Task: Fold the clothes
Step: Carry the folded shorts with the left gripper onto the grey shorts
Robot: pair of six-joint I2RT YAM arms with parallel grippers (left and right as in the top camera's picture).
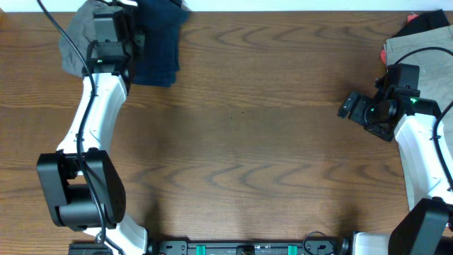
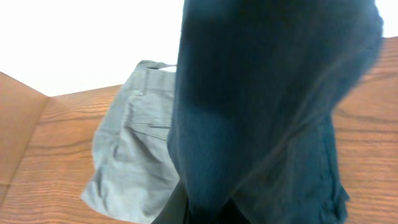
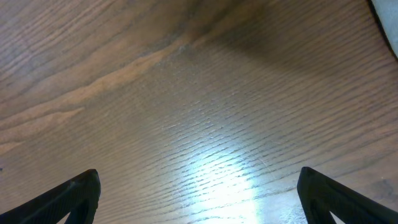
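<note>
The dark navy-blue shorts (image 1: 157,49) lie bunched at the table's far left edge. They fill most of the left wrist view (image 2: 267,112), hanging close to the camera. My left gripper (image 1: 131,10) is shut on the navy fabric; its fingers show only at the bottom edge of the left wrist view (image 2: 199,214). The grey shorts (image 1: 76,44) lie just left of the navy pair, flat on the wood (image 2: 130,155). The beige shorts (image 1: 417,48) lie at the far right corner. My right gripper (image 1: 350,106) is open and empty over bare wood (image 3: 199,199), left of the beige pair.
A dark cloth (image 1: 432,21) and a small red thing (image 1: 411,17) lie at the far right corner behind the beige shorts. The wooden table (image 1: 241,142) spans the view. The arm bases stand at the near edge.
</note>
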